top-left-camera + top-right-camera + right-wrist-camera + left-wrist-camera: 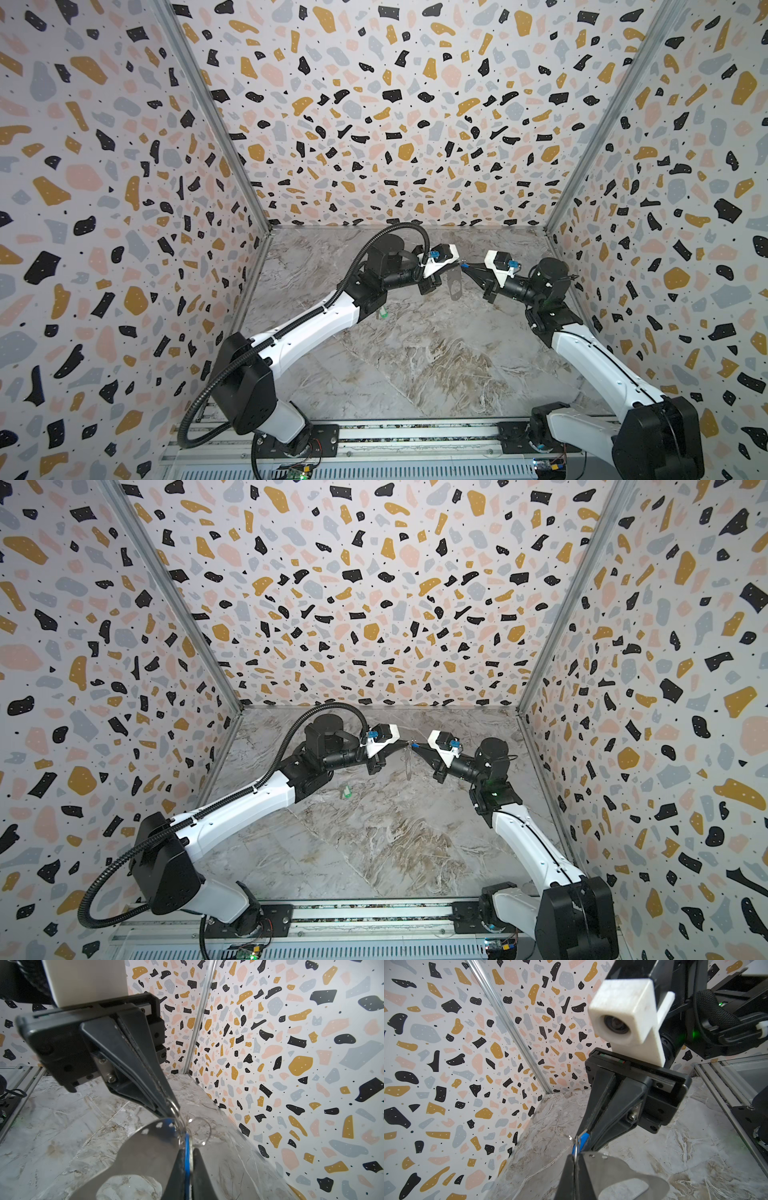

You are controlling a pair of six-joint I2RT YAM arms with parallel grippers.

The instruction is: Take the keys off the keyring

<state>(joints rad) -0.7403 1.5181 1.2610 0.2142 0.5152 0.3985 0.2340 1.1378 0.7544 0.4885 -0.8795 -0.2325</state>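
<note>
Both hands clench: left hand (169,1103) holds the wire loop (174,1108) of the flat grey metal keyring (149,1142); right hand (588,1140), at its 3 o'clock, grips the blue-tagged metal key (187,1147).

- the blue-tag key (188,1159) is mostly hiding between the right gripper's (188,1150) fingers, with only a blue sliver peeking out and no blade showing
- the keyring (623,1176) is running off the picture edge in both wrist views, so its far end isn't showing
- the wire loop (173,1106) that the left gripper (170,1110) is pinching is blurring into glare
- the green-tag key (382,312), lying around 8 o'clock from the keyring in both top views, is looking too tiny to make out
</note>
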